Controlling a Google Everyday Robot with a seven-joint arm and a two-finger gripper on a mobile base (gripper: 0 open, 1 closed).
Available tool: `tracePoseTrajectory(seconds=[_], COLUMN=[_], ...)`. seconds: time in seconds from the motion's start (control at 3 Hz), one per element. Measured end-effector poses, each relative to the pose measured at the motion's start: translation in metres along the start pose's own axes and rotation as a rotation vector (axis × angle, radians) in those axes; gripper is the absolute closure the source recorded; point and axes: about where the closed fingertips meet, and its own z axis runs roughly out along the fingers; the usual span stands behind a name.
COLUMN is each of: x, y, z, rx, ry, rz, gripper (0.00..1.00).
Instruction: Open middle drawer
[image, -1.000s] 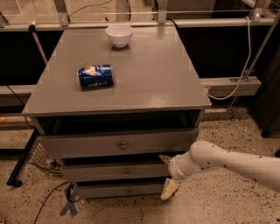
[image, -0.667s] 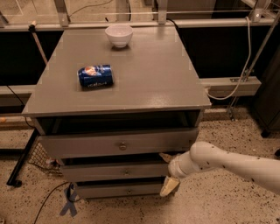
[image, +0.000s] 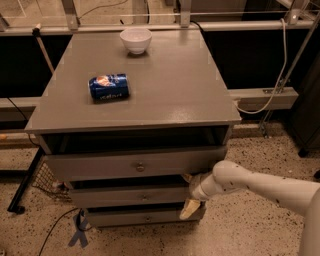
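The grey cabinet (image: 150, 100) has three drawers. The top drawer (image: 100, 166) stands pulled out a little. Below it is the middle drawer (image: 120, 195), a low wide front with a small round knob (image: 144, 197), set back under the top one. My gripper (image: 188, 194) is at the right end of the middle drawer's front, reaching in from the right. It is open: one finger (image: 187, 177) is above the front's top edge and the other (image: 189, 209) is below its bottom edge. The lowest drawer (image: 125, 218) is shut.
A blue soda can (image: 109, 87) lies on its side on the cabinet top, and a white bowl (image: 136, 39) stands at the back. A blue tape mark (image: 79, 234) and a cable lie on the speckled floor at the front left. A wire basket (image: 47, 180) is on the left.
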Motion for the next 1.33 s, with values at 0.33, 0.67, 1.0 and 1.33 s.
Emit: tracePoseTrajectory(seconds=[0.33,0.67,1.0,1.33], x=[0.0067,0.0086,0.0095,0.0088], y=[-0.0099,-0.0078,-0.0067,-0.0053], z=[0.0132,0.0167,0.0193,0.0176], rx=[0.002,-0.003,-0.015,-0.015], ry=[-0.006,-0.008,-0.008,-0.008], rz=[0.007,0.008,0.008,0.008], gripper=[0.13,0.31,0.54,0.77])
